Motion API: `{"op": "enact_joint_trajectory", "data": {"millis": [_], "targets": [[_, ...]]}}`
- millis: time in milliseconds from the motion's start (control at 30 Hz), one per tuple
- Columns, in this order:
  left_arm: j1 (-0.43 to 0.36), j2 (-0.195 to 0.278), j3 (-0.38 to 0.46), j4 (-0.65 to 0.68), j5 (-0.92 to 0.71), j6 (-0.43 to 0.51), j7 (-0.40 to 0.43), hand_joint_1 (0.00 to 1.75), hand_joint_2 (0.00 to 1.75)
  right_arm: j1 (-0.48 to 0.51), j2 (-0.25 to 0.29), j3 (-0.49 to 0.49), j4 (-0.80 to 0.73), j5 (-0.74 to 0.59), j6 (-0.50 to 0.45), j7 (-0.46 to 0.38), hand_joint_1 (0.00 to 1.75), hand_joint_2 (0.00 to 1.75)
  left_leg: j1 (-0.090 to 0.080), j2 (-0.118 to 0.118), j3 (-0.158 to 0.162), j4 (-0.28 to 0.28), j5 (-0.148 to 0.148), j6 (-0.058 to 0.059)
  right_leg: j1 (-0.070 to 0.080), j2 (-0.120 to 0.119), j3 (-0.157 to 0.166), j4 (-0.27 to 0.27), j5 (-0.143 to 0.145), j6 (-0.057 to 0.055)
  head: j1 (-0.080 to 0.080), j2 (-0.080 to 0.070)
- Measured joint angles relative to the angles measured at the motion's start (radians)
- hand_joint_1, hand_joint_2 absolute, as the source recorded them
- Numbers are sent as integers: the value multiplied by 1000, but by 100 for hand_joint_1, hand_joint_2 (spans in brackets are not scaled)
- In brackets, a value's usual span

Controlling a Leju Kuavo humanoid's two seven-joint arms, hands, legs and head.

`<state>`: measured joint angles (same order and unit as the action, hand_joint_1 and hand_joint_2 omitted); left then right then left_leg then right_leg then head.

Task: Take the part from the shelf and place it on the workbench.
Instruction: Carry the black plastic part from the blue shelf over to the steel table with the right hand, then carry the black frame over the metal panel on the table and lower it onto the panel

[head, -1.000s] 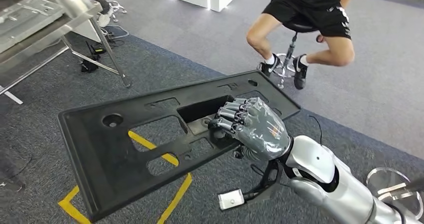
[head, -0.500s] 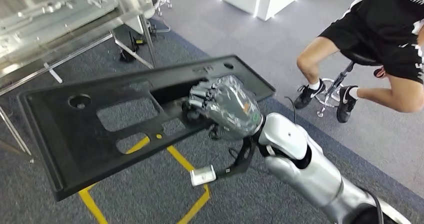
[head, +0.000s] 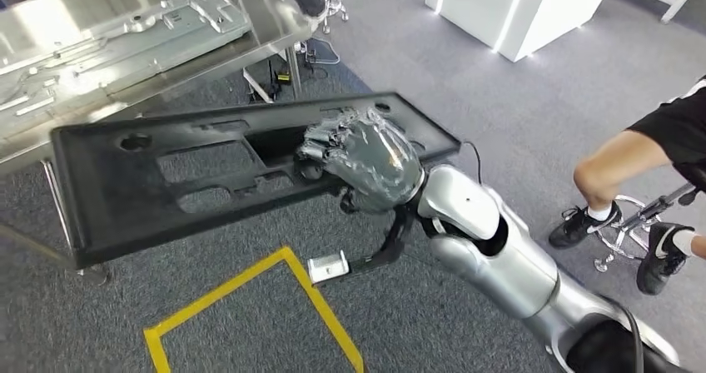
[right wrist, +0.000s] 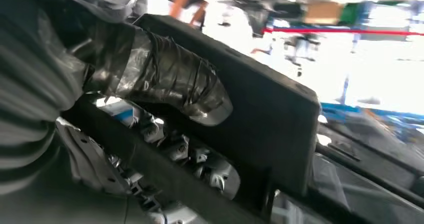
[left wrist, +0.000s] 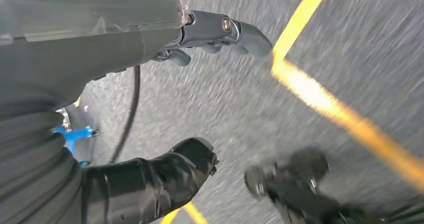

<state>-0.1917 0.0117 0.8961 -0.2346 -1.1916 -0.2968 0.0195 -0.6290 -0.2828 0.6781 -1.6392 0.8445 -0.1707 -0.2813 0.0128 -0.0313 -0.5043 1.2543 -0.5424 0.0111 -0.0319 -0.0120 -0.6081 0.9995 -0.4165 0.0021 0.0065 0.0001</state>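
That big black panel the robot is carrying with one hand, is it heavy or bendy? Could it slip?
Probably light for its size: the right hand alone holds the black panel up by a cutout near its middle. It looks fairly stiff, since the long unsupported end shows no sag. It may swing or tilt, being held at one spot, though the fingers hook through the opening, so slipping seems unlikely.

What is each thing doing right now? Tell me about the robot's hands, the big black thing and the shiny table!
right hand: gripping the black panel through a cutout near its middle.
black panel: held up off the floor, tilted, not yet on the workbench.
left hand: hanging over the grey carpet, holding nothing.
workbench: standing just beyond the panel, metal parts lying on it.
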Motion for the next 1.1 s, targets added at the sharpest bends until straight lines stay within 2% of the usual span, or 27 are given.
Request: {"op": "enact_joint_trajectory", "data": {"millis": [67,100,133,167,200,267,300,333,367,400,433,467,500,533,600,633,667,700,733,800,833,867,900,933,1000,1033,1100], "targets": [[1,1,1,0,6,-2,0,0,175,-10,4,3,14,0,8,-2,175,175,-1,22,-102,32,-75,-4,6,-21,85,-35,-40,-2,0,0],[4,2,2,0,8,-3,0,0,175,-15,7,5,21,0,10,-3,175,175,-2,24,-142,14,-112,-2,10,-32,129,-52,-62,-3,0,0],[9,2,3,0,8,-4,0,0,175,-21,11,6,27,0,11,-4,175,175,-4,26,-174,-21,-124,5,14,-42,171,-68,-83,-4,0,0],[14,2,4,0,9,-5,0,0,175,-26,14,8,33,0,12,-4,175,175,-9,30,-200,-75,-94,17,20,-54,214,-84,-105,-4,0,0],[19,3,5,1,11,-6,0,0,175,-28,17,9,39,0,12,-4,175,175,-18,43,-216,-149,-4,36,24,-65,253,-99,-127,-5,1,0],[27,7,7,2,16,-7,0,0,175,-34,22,16,57,0,16,-3,175,175,-45,69,-221,-277,222,72,28,-80,328,-127,-174,0,7,0],[28,11,8,2,20,-7,0,0,175,-40,26,20,64,0,18,-4,175,175,-58,76,-209,-307,288,81,26,-86,374,-139,-195,2,10,0],[25,16,8,1,24,-6,0,0,175,-51,31,25,67,0,20,-4,175,175,-66,72,-192,-311,297,81,25,-89,405,-125,-198,7,14,0],[16,21,8,0,27,-6,1,0,175,-70,39,27,65,0,22,-4,175,175,-69,63,-166,-303,270,80,22,-91,411,-78,-180,13,14,0],[5,27,8,-2,31,-5,1,0,175,-94,45,28,60,0,23,-5,175,175,-70,53,-145,-303,243,79,19,-83,390,-1,-149,18,14,0],[-6,32,9,-4,35,-4,1,0,175,-120,52,29,55,0,23,-4,175,175,-69,40,-129,-305,223,82,18,-64,333,95,-121,22,13,0],[-17,34,9,-6,37,-3,1,0,175,-142,59,30,51,0,23,-3,175,175,-66,27,-116,-306,208,86,18,-42,268,178,-119,23,10,0],[-23,35,9,-8,40,-3,1,0,175,-153,63,32,49,1,23,-3,175,175,-62,13,-112,-306,195,90,18,-19,208,234,-149,20,8,0],[-26,34,9,-8,42,-2,1,0,175,-158,65,36,49,2,25,-3,175,175,-58,-1,-107,-304,183,92,19,-5,156,263,-198,17,6,0],[-23,32,10,-8,47,-2,0,0,175,-152,66,50,58,6,30,-2,175,175,-50,-30,-90,-298,161,91,16,3,85,266,-297,21,5,0],[-16,31,10,-8,50,-2,1,0,175,-149,65,57,66,9,32,1,175,175,-47,-46,-79,-292,148,89,14,5,65,241,-318,25,5,0],[-6,29,10,-7,52,-2,1,0,175,-146,64,63,76,12,32,5,175,175,-44,-61,-67,-283,133,85,12,11,51,198,-307,30,6,0],[4,26,10,-6,55,-2,2,0,175,-144,64,67,84,14,32,8,175,175,-41,-75,-61,-272,117,80,8,26,42,145,-254,35,6,0],[13,24,10,-5,56,-2,2,0,175,-142,62,70,92,16,31,11,175,175,-38,-88,-54,-256,100,75,6,50,34,97,-182,38,6,0],[21,20,10,-3,60,-2,3,0,175,-139,61,76,103,20,31,17,175,175,-34,-114,-56,-234,77,61,10,80,30,47,-84,28,6,0],[21,19,10,-2,61,-2,3,0,175,-141,63,79,106,23,32,21,175,175,-32,-124,-55,-222,73,53,15,78,35,42,-74,18,6,0],[21,19,10,-2,64,-1,3,0,175,-147,65,82,108,29,32,28,175,175,-31,-130,-62,-210,79,46,16,65,47,38,-83,7,6,0],[21,20,10,-2,69,1,2,0,175,-155,68,82,110,34,35,37,175,175,-32,-117,-78,-180,97,40,16,54,63,28,-81,0,6,0],[20,21,10,-3,75,3,2,0,175,-164,70,82,114,38,41,49,175,175,-34,-89,-107,-132,127,33,14,44,83,13,-84,-7,6,0],[21,21,10,-2,89,6,1,0,175,-178,71,82,129,41,69,72,175,175,-34,-16,-195,-18,169,20,12,28,133,-28,-93,-15,5,0],[21,21,10,-2,94,6,1,0,175,-181,71,83,140,40,85,81,175,175,-30,9,-237,21,160,14,11,21,162,-49,-100,-18,4,0],[26,21,10,-2,102,4,0,0,175,-188,71,88,163,42,109,93,175,175,-18,25,-292,29,75,9,9,10,225,-86,-120,-17,4,0]]}}
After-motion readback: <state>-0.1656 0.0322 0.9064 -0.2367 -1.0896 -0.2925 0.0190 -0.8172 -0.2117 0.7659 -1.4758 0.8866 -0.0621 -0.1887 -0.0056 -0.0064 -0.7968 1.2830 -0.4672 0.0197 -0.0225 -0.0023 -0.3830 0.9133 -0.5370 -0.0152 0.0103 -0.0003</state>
